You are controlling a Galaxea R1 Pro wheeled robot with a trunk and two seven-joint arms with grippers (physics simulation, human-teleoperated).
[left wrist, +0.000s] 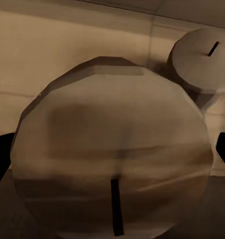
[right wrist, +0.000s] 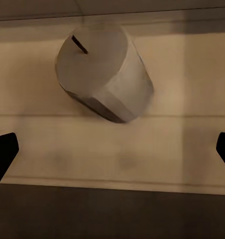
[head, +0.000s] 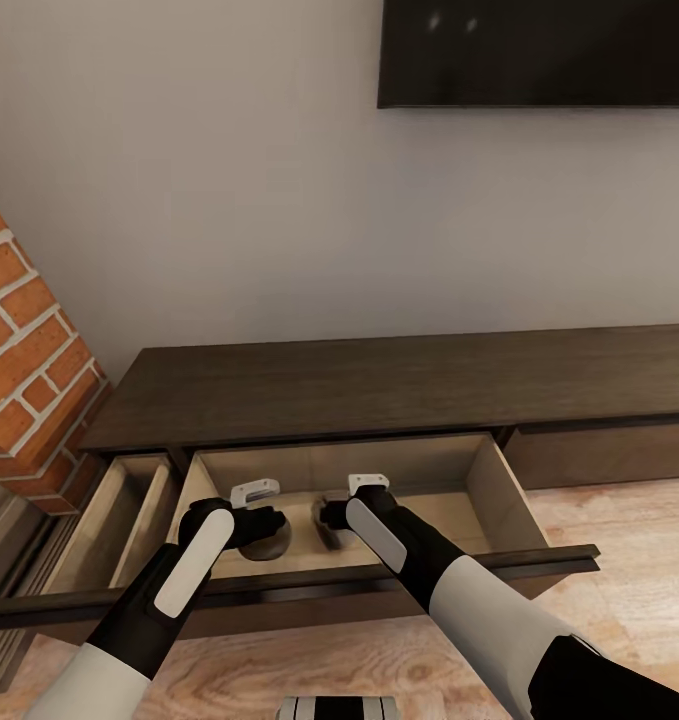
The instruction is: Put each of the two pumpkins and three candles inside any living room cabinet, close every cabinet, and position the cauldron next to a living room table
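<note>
Two candles inside the cabinet's point(head: 379, 385) open drawer point(head: 504, 490): one point(left wrist: 112, 154) between the left gripper's point(head: 264, 525) spread fingers, untouched; another point(right wrist: 105, 69) beyond the right gripper point(head: 329, 520), also spread, empty.

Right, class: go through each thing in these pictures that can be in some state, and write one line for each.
cabinet: two drawers pulled open, the section at right shut.
candle under the left gripper: upright on the drawer floor, wick up, not gripped.
second candle: tilted in the same drawer.
left gripper: open, fingers either side of its candle.
right gripper: open, empty.
television: screen dark.
</note>
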